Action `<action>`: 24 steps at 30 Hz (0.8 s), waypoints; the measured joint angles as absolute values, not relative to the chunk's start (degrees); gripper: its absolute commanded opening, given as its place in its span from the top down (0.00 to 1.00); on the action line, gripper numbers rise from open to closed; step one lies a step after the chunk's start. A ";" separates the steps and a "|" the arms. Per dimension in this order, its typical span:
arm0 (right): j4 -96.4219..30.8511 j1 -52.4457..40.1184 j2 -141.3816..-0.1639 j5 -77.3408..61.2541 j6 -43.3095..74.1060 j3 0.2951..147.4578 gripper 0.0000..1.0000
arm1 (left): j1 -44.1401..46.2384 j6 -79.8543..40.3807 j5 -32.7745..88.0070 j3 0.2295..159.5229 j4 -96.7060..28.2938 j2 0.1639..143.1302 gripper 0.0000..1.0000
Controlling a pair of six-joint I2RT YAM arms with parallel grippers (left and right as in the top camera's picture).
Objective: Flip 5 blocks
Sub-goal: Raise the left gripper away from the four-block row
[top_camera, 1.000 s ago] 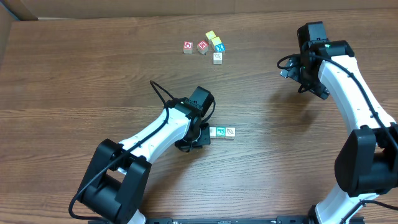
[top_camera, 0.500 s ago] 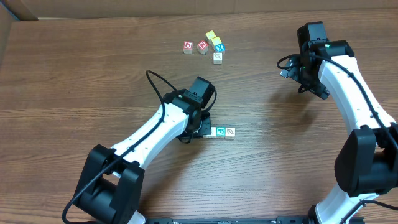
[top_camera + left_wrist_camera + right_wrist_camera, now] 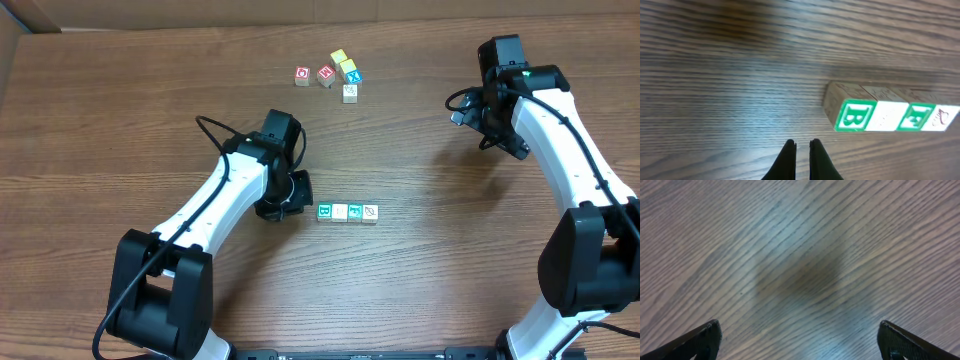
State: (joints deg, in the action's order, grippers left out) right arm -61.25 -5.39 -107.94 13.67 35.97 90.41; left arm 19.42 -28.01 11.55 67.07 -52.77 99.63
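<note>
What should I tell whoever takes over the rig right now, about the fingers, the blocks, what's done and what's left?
The left gripper has its fingers shut and holds nothing. It sits beside the B block, not touching it.
The right gripper is open and empty, over bare table, away from all blocks.
Four blocks touch in a row mid-table. Six more sit in a cluster on the far side.
Done: apparently the four in the row, though the flips themselves cannot be confirmed.
Left: probably one more flip, from the cluster.
</note>
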 measured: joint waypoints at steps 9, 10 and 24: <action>-66.11 -5.39 -107.94 2.68 31.05 90.41 0.96 | 19.40 -26.57 12.47 67.07 -52.60 99.63 0.96; -67.20 -5.39 -107.94 0.82 30.15 90.41 0.96 | 19.40 -26.55 12.43 67.07 -52.60 99.63 0.96; -78.67 -13.26 -107.63 -8.80 26.94 89.89 0.96 | 19.40 -26.55 9.76 67.07 -53.65 99.63 0.96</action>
